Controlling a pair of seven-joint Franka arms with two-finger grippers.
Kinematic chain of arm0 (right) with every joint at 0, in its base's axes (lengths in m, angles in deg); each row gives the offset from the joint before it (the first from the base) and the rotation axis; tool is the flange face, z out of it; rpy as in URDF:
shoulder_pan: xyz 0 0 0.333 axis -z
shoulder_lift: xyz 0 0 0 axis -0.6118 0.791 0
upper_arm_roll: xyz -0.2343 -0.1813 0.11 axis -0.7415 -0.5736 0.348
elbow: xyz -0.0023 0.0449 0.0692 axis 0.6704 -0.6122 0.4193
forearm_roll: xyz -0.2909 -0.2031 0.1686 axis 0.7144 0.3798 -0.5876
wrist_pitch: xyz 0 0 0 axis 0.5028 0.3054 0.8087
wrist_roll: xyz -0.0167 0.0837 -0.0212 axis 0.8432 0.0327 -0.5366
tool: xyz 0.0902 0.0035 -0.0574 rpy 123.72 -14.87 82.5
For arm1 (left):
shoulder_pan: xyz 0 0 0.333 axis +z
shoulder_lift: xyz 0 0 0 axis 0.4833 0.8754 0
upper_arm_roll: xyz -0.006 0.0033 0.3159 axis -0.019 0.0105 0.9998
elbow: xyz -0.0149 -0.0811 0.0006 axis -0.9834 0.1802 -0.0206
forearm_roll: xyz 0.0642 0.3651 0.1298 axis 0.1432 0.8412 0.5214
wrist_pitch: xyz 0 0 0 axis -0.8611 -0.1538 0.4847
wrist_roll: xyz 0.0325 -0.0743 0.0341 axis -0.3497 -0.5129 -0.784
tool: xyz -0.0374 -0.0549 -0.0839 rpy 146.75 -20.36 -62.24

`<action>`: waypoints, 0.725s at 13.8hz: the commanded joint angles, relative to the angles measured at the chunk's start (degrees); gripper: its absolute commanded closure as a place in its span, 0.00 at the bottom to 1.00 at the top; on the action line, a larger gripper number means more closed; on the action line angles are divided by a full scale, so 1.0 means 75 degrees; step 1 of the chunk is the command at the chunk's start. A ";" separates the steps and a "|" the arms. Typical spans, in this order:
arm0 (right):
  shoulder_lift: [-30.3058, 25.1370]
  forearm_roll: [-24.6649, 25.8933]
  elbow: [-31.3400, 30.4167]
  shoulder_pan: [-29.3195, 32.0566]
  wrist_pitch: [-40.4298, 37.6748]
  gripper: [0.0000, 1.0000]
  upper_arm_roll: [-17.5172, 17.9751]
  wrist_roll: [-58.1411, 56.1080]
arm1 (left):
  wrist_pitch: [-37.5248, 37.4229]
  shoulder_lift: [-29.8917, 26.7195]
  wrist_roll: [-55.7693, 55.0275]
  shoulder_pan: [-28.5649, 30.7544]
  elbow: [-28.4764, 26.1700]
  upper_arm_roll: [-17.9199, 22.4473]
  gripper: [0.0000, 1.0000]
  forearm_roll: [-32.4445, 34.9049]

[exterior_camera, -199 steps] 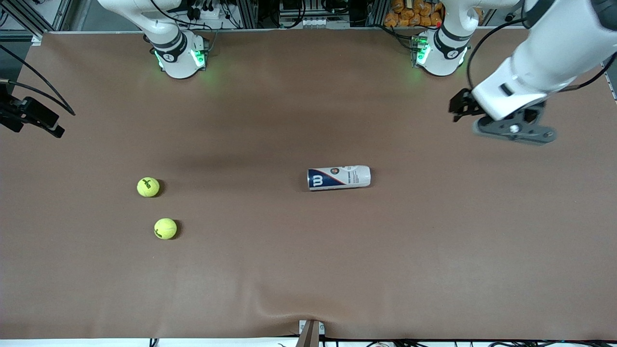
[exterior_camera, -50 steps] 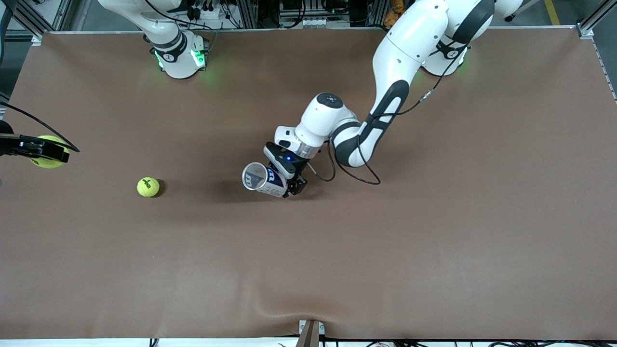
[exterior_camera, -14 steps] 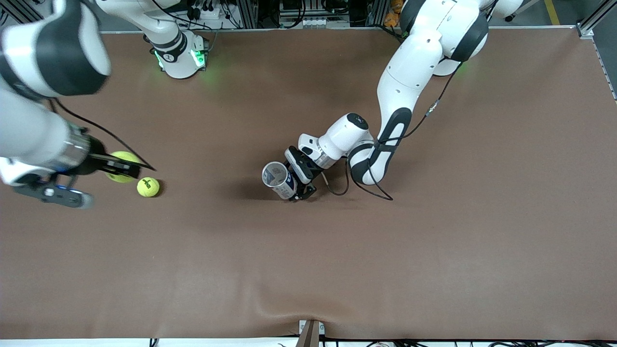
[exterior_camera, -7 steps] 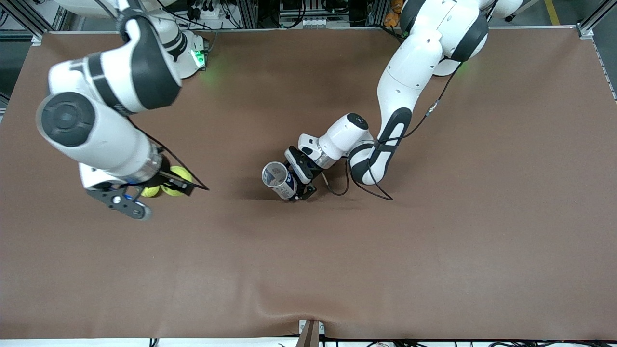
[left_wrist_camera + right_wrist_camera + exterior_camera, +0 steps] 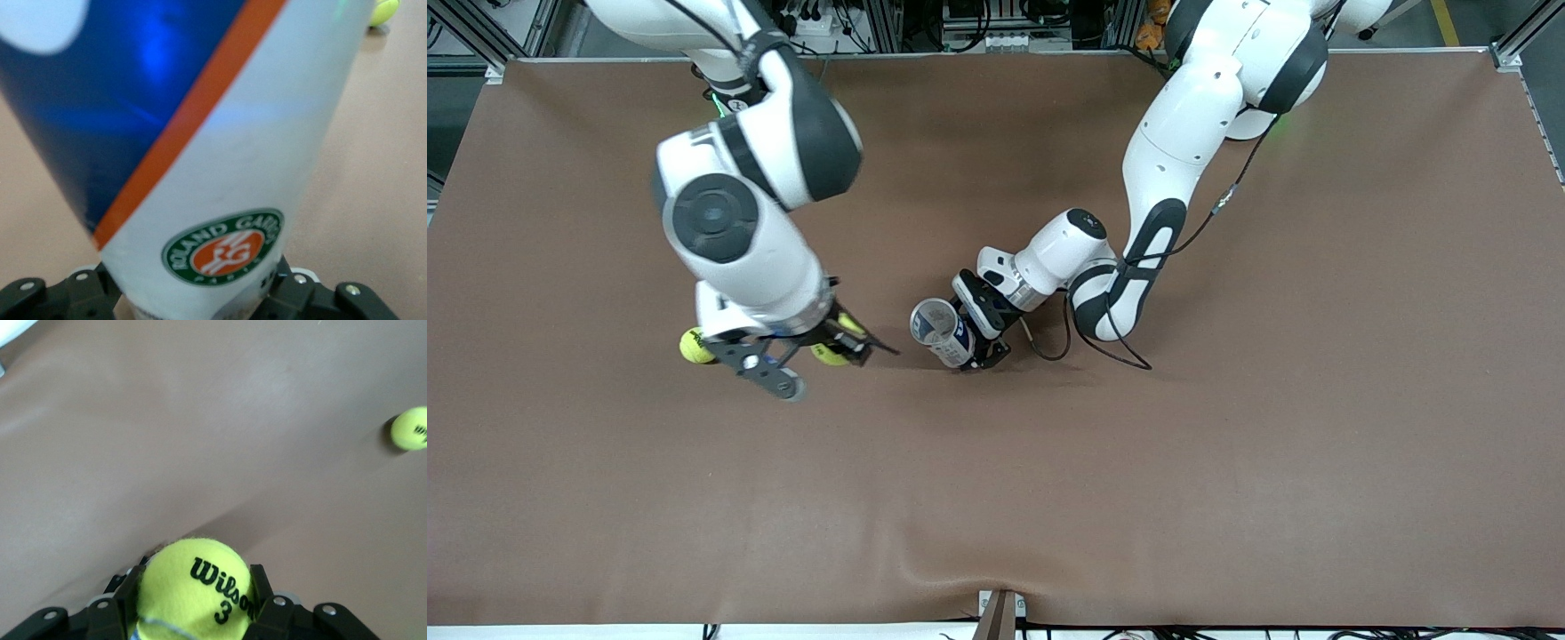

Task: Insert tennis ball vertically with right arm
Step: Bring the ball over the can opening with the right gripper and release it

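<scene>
A second tennis ball (image 5: pixel 693 347) lies on the brown tabletop (image 5: pixel 1227 462) just beside the right hand (image 5: pixel 838 340), toward the right arm's end; bare tabletop separates that hand from the ball can (image 5: pixel 941 332). The right hand, up over the tabletop, is clenched on a Wilson tennis ball (image 5: pixel 195 590). The left hand (image 5: pixel 980 331) grasps the can's body, its long axis near upright, tilted, open mouth up toward the right hand.

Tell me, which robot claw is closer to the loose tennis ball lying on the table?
The right claw, carrying its own ball, hovers just beside the loose ball. The left claw holds the can mid-table, well away.
</scene>
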 commanded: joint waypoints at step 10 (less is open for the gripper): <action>0.0834 -0.0868 0.0000 -0.0868 0.0248 1.00 -0.0058 0.0733 | 0.0215 0.0066 -0.0098 0.0043 0.0067 0.0038 0.17 0.0273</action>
